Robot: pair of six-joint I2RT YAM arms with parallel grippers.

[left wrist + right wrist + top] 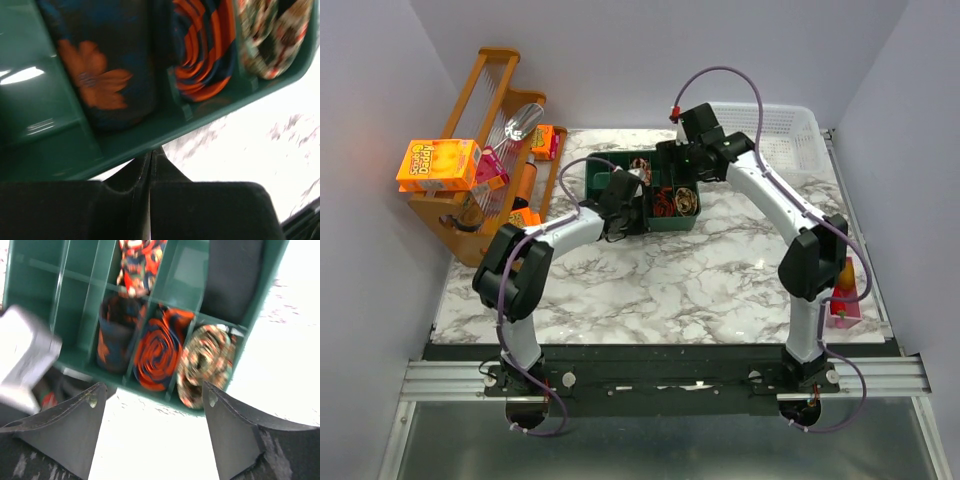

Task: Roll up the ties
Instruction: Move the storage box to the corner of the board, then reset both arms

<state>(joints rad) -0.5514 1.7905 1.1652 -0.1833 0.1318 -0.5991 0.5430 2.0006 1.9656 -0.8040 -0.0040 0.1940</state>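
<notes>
A green divided box [670,226] sits at the back middle of the marble table. In its front row are rolled ties: a dark navy tie with an orange flower [97,75], an orange-and-navy striped coil [202,55] and a pale floral coil [275,40]. The right wrist view shows the same three, the dark tie [116,335], the striped coil [160,352] and the floral coil [207,360], with another patterned tie [140,260] behind them. My left gripper [151,151] is shut and holds nothing, just outside the box's near wall. My right gripper [153,397] hangs open above the box's front edge.
A wooden rack [490,90] stands at the back left with an orange carton [438,163] on it. A white basket [775,125] is at the back right. A red and yellow object [845,290] lies at the table's right edge. The left arm's grey link [25,360] shows beside the box.
</notes>
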